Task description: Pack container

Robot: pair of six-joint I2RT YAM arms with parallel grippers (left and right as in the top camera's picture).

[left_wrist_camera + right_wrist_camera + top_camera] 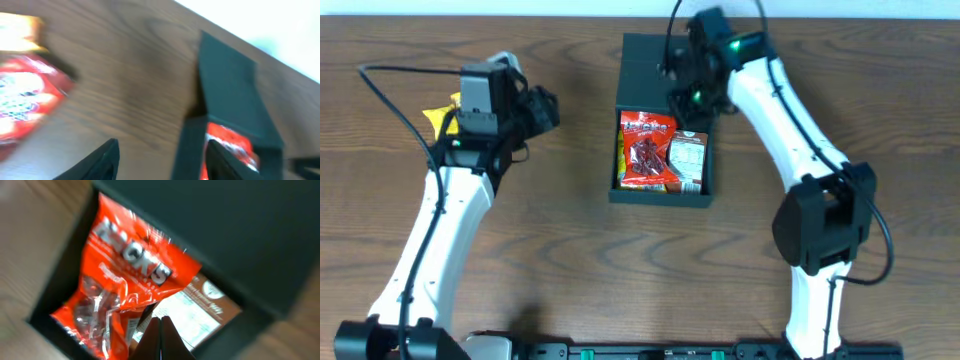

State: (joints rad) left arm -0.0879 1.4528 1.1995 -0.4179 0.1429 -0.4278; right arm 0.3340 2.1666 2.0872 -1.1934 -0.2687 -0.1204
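Now | matte black shallow cardboard container sits mid-table, flap lid open on its far side, glossy red snack packet inside | right claw pressed together, empty, hovering right over it: nearer arm | left claw spread, well off to the left

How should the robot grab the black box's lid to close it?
Probably pinch the lid at its free edge, the one farthest from the red packet, coming from the table's far side. It is a thin flat flap hinged to the container, so that edge suits a pinch and swings easiest.
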